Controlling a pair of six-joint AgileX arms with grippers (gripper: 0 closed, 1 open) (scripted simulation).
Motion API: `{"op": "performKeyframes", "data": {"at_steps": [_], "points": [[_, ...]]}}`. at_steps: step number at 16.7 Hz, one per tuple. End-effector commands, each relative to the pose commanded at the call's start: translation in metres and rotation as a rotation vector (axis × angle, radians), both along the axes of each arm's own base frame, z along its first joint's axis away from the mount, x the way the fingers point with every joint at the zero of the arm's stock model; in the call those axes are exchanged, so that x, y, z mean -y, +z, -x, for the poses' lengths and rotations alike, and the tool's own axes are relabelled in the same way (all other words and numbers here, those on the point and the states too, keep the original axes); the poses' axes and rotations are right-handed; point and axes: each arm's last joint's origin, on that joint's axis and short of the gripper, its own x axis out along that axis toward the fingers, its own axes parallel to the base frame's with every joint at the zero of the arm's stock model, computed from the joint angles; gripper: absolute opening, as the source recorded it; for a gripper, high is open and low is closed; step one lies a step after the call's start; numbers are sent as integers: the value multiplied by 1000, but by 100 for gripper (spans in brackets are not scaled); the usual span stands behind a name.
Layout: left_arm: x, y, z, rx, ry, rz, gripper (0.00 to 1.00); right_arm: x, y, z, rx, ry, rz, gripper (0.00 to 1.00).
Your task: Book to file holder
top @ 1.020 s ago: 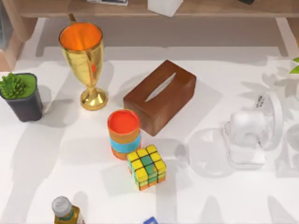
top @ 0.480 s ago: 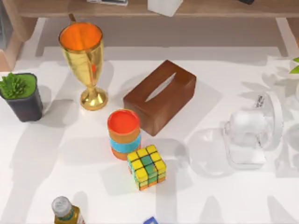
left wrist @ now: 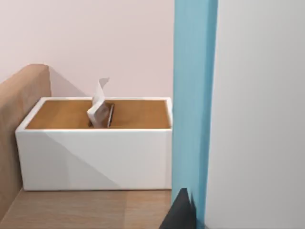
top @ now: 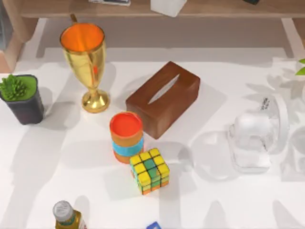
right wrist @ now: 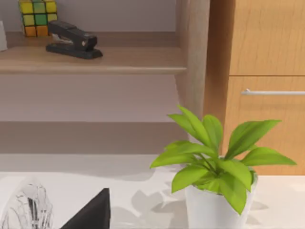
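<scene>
book [left wrist: 195, 105] upright, spine vertical

At the bottom edge of the top view, a bottle [top: 66, 217] is cut off below its grey cap, and a small blue corner [top: 153, 225] just right of it is too little to identify. The shelf [top: 143, 8] along the top edge shows just its front strip, with the things on it cropped. A green leaf tip [top: 300, 70] pokes in at the right edge. In the left wrist view, a blue and white panel [left wrist: 238, 109] runs off the frame. In the right wrist view, a wire fan [right wrist: 24, 207] is cropped at the bottom.
</scene>
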Motion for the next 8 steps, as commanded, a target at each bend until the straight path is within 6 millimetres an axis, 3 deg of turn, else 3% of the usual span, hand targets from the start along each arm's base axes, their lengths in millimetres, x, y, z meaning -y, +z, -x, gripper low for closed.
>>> {"op": "performKeyframes", "data": {"at_steps": [8], "points": [[0,15,0,0,0,0,0,0,0,0,0,0,0,100]]}}
